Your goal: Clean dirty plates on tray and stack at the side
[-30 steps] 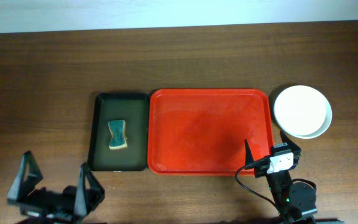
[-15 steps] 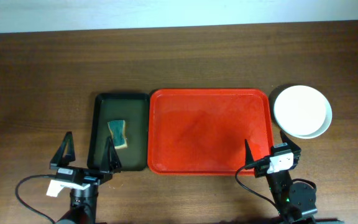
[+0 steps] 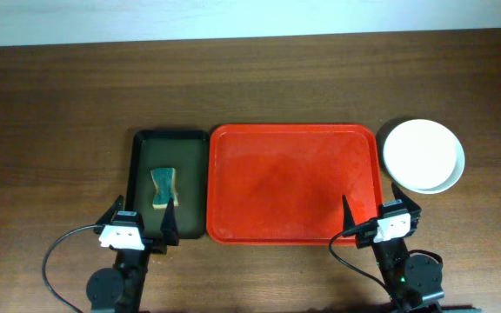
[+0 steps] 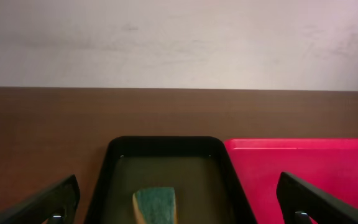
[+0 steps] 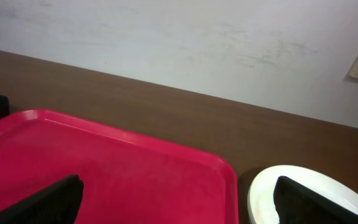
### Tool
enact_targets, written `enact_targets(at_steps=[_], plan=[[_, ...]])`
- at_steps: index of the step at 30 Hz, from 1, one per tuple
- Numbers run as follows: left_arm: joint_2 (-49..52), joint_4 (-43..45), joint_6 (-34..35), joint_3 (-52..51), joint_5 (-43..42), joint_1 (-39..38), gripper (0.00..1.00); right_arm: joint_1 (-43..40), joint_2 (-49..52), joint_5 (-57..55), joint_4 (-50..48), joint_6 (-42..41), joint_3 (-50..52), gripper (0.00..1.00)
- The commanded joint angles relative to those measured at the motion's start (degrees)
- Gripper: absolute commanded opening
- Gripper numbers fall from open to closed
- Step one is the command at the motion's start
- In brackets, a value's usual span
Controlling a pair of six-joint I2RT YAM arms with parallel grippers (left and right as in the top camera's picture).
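Note:
The red tray (image 3: 294, 184) lies mid-table with nothing on it; it also shows in the left wrist view (image 4: 303, 168) and the right wrist view (image 5: 104, 162). A stack of plates (image 3: 423, 156), white on top, stands on the table right of the tray, also in the right wrist view (image 5: 303, 193). My left gripper (image 3: 142, 223) is open and empty at the near end of the dark green tray (image 3: 167, 184). My right gripper (image 3: 370, 211) is open and empty over the red tray's near right corner.
A green and yellow sponge (image 3: 163, 189) lies in the dark green tray (image 4: 166, 149), just ahead of the left fingers (image 4: 178, 202) and also seen from that wrist (image 4: 154, 205). A pale wall stands behind the table's far edge.
My left arm has moved right and forward from the table's near left corner to the near end of the dark green tray. The right arm has not moved.

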State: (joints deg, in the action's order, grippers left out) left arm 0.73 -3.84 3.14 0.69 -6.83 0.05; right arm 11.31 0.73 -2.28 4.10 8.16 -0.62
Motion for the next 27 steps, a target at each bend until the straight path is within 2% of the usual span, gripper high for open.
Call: enact_targets(at_steps=[1, 4, 27], plan=[[-0.4, -0.6, -5.0, -0.2, 1.7, -0.3, 0.99, -0.5, -0.5, 0.2, 0.4, 0.4, 0.3, 0.98], [-0.4, -0.8, -5.0, -0.2, 3.8, -0.1, 0.99, -0.5, -0.5, 0.2, 0.4, 0.4, 0.3, 0.98], [-0.4, -0.7, -4.9, -0.2, 3.6, 1.5, 0.99, -0.5, -0.5, 0.2, 0.4, 0.4, 0.3, 0.98]])
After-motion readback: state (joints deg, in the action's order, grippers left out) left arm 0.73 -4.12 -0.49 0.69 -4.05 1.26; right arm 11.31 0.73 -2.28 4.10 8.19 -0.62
